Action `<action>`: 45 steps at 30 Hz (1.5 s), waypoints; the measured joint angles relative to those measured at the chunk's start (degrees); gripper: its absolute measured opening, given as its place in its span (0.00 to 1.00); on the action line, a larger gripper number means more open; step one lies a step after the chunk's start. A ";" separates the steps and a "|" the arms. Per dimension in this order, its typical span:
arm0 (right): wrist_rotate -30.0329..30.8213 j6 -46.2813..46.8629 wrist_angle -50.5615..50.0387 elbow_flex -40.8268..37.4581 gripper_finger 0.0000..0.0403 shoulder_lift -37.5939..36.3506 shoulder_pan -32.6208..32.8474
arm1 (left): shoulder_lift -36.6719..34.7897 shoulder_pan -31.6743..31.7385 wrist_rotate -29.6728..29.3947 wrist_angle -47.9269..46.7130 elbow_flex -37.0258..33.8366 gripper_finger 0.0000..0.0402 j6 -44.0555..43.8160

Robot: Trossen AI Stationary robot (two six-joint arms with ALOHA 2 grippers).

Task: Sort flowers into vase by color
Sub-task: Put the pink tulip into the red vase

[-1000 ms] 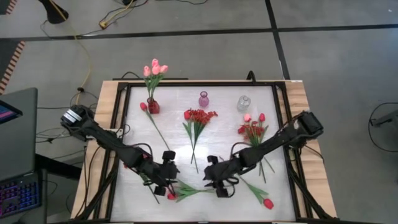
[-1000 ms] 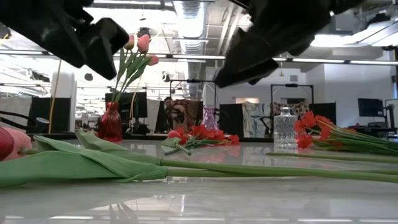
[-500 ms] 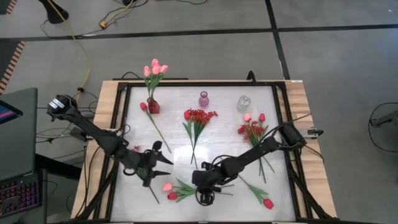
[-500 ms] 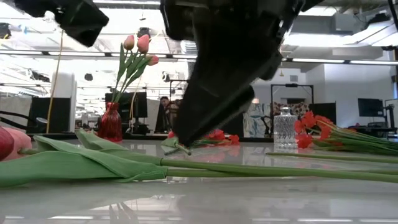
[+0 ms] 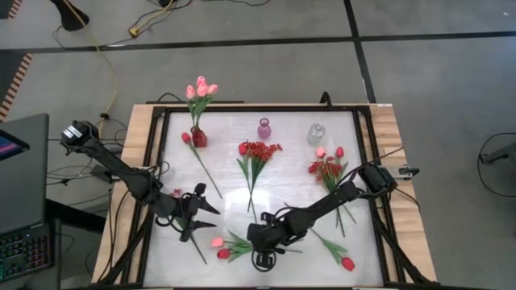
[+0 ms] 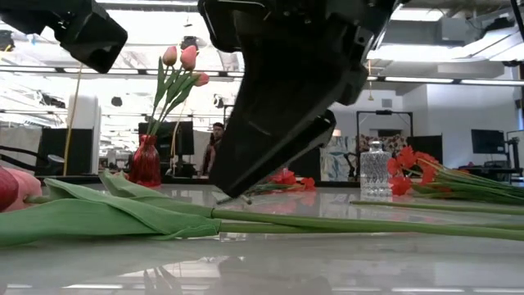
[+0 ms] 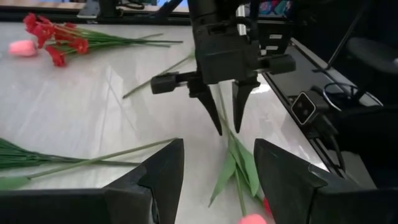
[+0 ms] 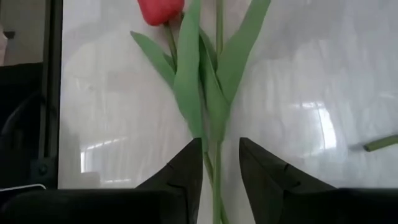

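Two-arm flower sorting, moment of approach. The right gripper (image 5: 260,242) hangs low over the near-centre of the table (image 5: 282,173), its fingers apart and straddling the stem of a red tulip (image 8: 160,10) that lies flat beside a pink tulip (image 5: 216,242). In the right wrist view the stem and its long leaves run straight through the gap between the two fingers, not yet pinched. The left gripper (image 5: 201,211) waits to the left, fingers spread, holding nothing.

Step in hand, as judged: grasping the stem. To do it well, descend until the fingertips nearly meet the tabletop, keep the thin stem centred in the gap, and close on bare stem rather than on leaf blades — a leaf grip would likely slip or twist the flower.

Orientation: the pair of tulips lies with its long axis roughly left–right along the near edge, heads pointing left, cut ends right, towards the gripper.

Far side of the table: a red vase (image 5: 198,138) already holding pink tulips at far left, a purple vase (image 5: 264,129) and a clear vase (image 5: 316,134) — both empty.
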 joint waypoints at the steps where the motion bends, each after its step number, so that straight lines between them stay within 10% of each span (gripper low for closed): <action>1: 0.00 -0.01 -0.11 0.00 0.32 0.00 0.06 | 0.00 0.00 0.00 -0.02 0.00 0.45 0.00; 33: -1.29 -0.66 4.21 -1.26 0.31 3.39 -0.49 | 0.04 -0.02 -0.74 -0.44 0.00 0.45 -1.03; 45: -2.91 -4.41 3.09 -1.14 0.04 1.79 -0.80 | 0.04 -0.02 -1.36 -0.45 0.00 0.45 -1.58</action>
